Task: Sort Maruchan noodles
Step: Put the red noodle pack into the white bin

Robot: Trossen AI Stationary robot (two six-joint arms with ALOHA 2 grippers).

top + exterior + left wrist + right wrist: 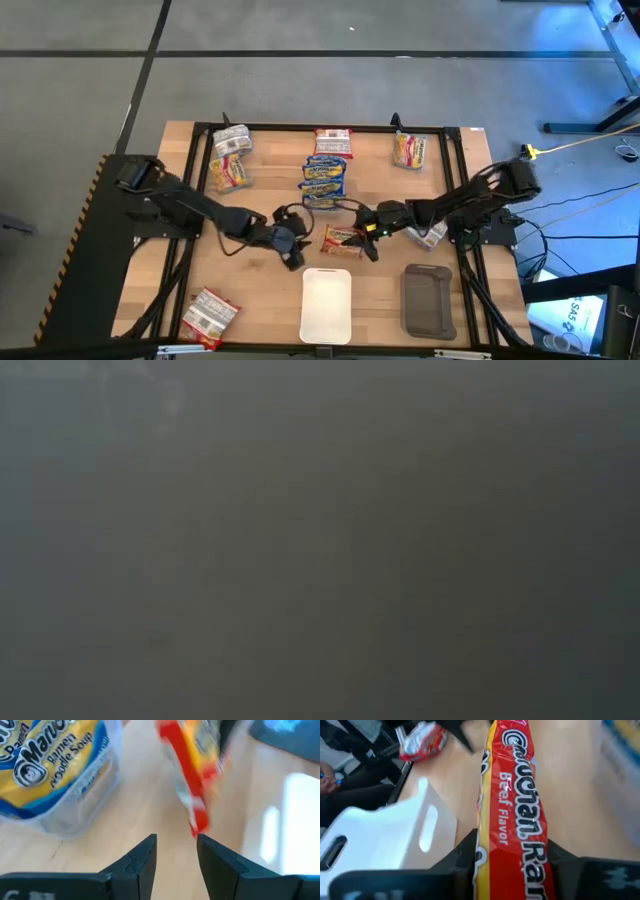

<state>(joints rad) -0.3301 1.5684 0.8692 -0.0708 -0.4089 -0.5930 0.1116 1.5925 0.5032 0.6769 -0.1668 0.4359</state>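
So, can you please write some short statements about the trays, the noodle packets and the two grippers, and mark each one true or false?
1. The right gripper has a red beef-flavor packet between its fingers. True.
2. The white tray holds three packets. False: it holds none.
3. The grey tray lies to the right of the white tray in the high view. True.
4. The left gripper is clamped on a blue packet. False: its fingers stand apart with nothing between them; the blue and yellow packet lies off to one side.
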